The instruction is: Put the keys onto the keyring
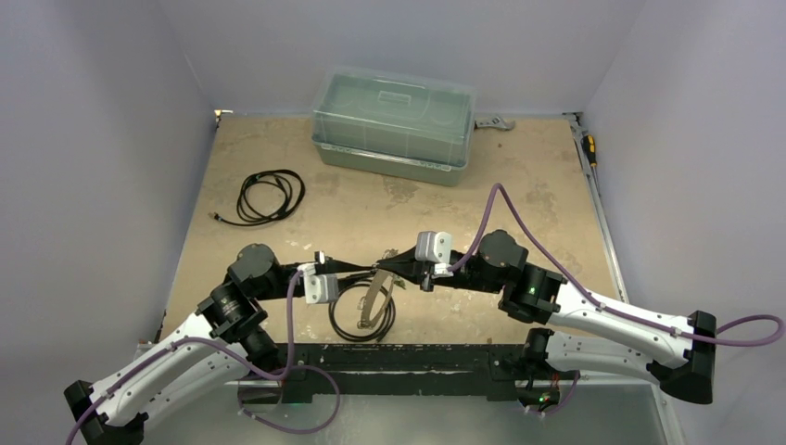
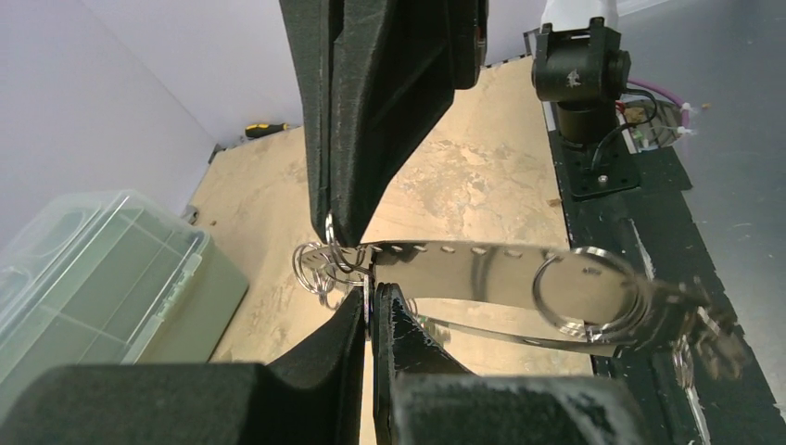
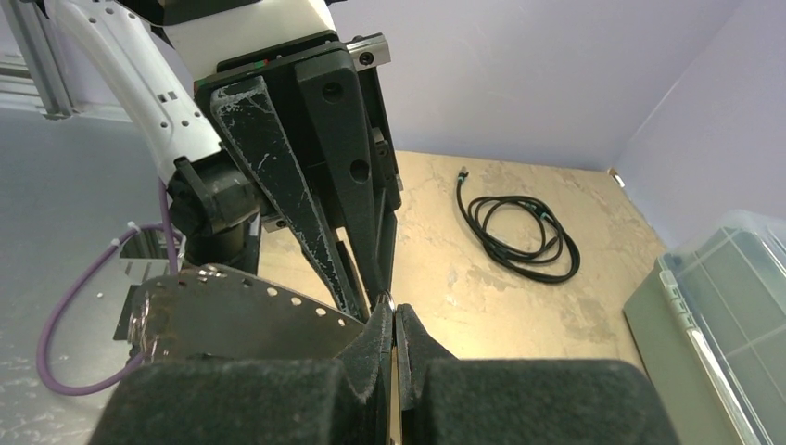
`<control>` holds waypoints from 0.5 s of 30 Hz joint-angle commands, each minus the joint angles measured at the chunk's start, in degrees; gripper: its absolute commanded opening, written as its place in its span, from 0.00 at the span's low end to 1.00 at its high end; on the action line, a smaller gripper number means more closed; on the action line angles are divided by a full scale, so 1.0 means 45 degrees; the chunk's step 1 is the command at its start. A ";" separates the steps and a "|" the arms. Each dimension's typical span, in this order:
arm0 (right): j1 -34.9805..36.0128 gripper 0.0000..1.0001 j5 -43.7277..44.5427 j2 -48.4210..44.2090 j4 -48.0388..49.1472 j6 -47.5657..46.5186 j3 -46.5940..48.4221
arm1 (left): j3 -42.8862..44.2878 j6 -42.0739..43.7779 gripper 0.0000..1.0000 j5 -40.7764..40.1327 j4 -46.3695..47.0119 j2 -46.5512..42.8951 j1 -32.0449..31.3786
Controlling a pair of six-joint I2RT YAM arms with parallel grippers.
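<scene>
- Over the middle of the table (image 1: pixel 417 209), in the top view, the left gripper (image 1: pixel 366 271) and right gripper (image 1: pixel 397 269) are met tip to tip; the keyring (image 1: pixel 373 301), a silvery perforated band, is hung from them above a black hoop (image 1: pixel 334 317)
- At the left wrist, the left gripper (image 2: pixel 370 298) is clenched on the keyring's (image 2: pixel 463 269) end, while small silvery rings (image 2: pixel 318 264) beside it are pinched by the right gripper (image 2: pixel 331 218) from above
- At the right wrist, the right gripper (image 3: pixel 395 320) is seen pressed together on one small ring, and the keyring (image 3: pixel 250 311) is stretched away to its left
</scene>
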 commanded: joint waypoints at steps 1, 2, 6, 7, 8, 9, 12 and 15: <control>-0.0010 0.00 0.0453 -0.0141 0.1311 0.0126 0.0000 | 0.0041 -0.0235 0.00 0.1053 0.0312 0.0107 0.0044; -0.0014 0.00 0.0543 -0.0160 0.1370 0.0159 -0.0030 | 0.0041 -0.0241 0.00 0.1063 0.0313 0.0082 0.0049; -0.0014 0.00 0.0584 -0.0170 0.1541 0.0191 -0.0096 | -0.0044 -0.0396 0.00 0.1224 0.0576 -0.0041 0.0037; -0.0014 0.00 0.0484 -0.0125 0.1518 0.0192 -0.0098 | -0.0055 -0.0474 0.00 0.1269 0.0661 -0.0047 0.0031; -0.0014 0.00 0.0335 -0.0041 0.1440 0.0192 -0.0054 | -0.0039 -0.0579 0.00 0.1278 0.0742 -0.0062 0.0045; -0.0014 0.00 0.0131 0.0082 0.1315 0.0155 0.0022 | -0.0025 -0.0651 0.00 0.1269 0.0789 -0.0081 0.0037; -0.0009 0.00 -0.0044 0.0433 0.0977 -0.0079 0.0281 | 0.0001 -0.0666 0.00 0.1075 0.0842 -0.0289 0.0049; -0.0012 0.00 -0.0030 0.0508 0.0880 -0.0121 0.0302 | 0.0076 -0.0429 0.00 0.0726 0.0562 -0.0633 0.0046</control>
